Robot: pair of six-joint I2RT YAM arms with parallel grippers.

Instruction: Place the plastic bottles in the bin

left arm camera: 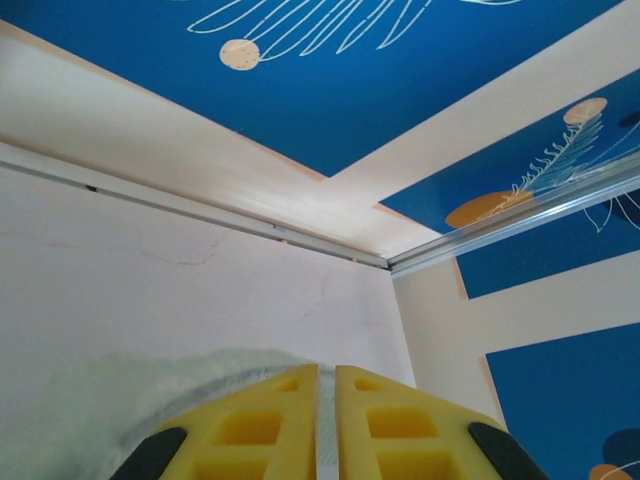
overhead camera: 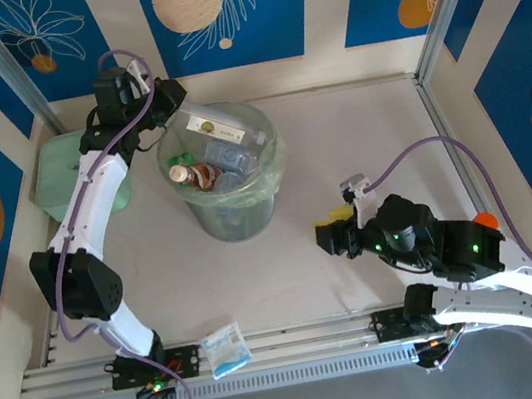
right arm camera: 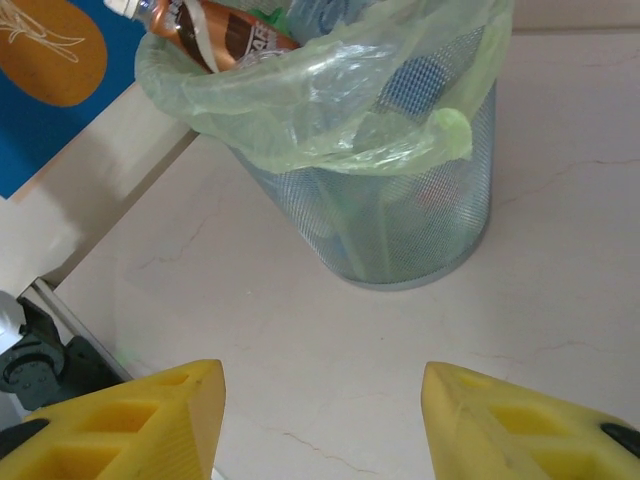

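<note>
The bin (overhead camera: pixel 241 220) stands at the middle back of the table, a mesh basket with a pale-green bag liner. Several plastic bottles lie inside it. Among them are a brown-labelled one (overhead camera: pixel 198 176) and a long clear one (overhead camera: pixel 220 128) leaning on the far rim. My left gripper (overhead camera: pixel 168 102) hovers at the bin's back-left rim, shut with nothing between its fingers (left arm camera: pixel 270 420). The liner's edge (left arm camera: pixel 90 400) shows blurred below them. To the right of the bin, my right gripper (overhead camera: pixel 336 230) is high over the table, open and empty. It faces the bin (right arm camera: pixel 420 220) and the brown-labelled bottle (right arm camera: pixel 235 40).
A flat white-and-blue packet (overhead camera: pixel 226 350) lies at the near edge by the left arm's base. Against the left wall, a square pale-green box (overhead camera: pixel 54 170) sits partly behind the left arm. Metal rails (overhead camera: pixel 298 336) run along the front, and walls close in the back and sides.
</note>
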